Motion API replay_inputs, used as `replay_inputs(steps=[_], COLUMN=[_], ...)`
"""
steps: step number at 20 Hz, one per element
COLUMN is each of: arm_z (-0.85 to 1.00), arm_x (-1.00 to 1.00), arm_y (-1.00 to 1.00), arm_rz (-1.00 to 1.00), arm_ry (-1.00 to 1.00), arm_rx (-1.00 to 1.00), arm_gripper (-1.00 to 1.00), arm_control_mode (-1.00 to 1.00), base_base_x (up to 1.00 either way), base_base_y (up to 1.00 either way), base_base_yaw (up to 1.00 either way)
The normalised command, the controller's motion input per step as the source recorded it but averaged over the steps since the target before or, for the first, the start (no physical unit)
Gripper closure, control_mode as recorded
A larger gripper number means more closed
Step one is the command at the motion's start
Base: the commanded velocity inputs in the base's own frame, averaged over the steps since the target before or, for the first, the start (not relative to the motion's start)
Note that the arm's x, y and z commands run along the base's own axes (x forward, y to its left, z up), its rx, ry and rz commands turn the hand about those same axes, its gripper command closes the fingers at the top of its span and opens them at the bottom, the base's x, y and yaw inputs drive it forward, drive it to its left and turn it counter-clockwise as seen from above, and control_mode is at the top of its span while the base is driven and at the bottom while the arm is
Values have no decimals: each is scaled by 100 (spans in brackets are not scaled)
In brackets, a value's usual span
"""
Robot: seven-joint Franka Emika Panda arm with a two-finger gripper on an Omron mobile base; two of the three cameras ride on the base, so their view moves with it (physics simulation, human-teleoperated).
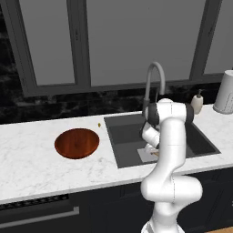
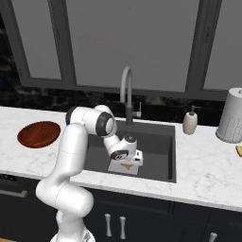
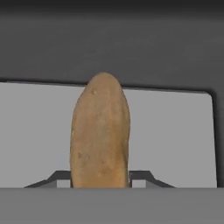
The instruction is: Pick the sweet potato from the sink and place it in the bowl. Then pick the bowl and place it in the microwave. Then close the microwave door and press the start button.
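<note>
I'm working the first step. The gripper [image 2: 126, 165] is reaching down into the sink [image 2: 163, 142], and the sweet potato [image 3: 100, 133] is lying on the pale square of the basin floor, between the fingertips [image 3: 139, 176]. Whether they're gripping it, I cannot tell. The bowl [image 1: 77, 143] is sitting empty on the counter [image 1: 32, 154], left of the sink. The microwave steps are all outstanding.

A tan-orange, faintly speckled sweet potato [image 3: 100, 133] lies on the light grey square of the dark grey sink [image 1: 123, 136], beside a glossy reddish-brown bowl [image 1: 77, 143] on the white grey-veined marble counter [image 1: 32, 159].
</note>
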Motion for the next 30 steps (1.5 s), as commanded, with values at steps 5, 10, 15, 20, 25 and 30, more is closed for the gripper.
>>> replay_inputs(steps=[5, 10, 15, 20, 25, 30], arm_z=[0, 25, 18, 67, 99, 100], arm_x=[-31, -42, -26, -31, -47, -41], arm_y=[38, 64, 69, 51, 29, 27], arm_rz=[3, 7, 9, 8, 6, 5], arm_ry=[-8, -15, -13, -16, -7, 0], arm_rx=[-1, 0, 0, -4, -1, 0], arm_gripper=[100, 100, 100, 100, 100, 100], arm_control_mode=[-100, -100, -100, -100, -100, -100], base_base_x=[0, 0, 0, 0, 0, 0], base_base_y=[0, 0, 0, 0, 0, 0], base_base_yaw=[0, 0, 0, 0, 0, 0])
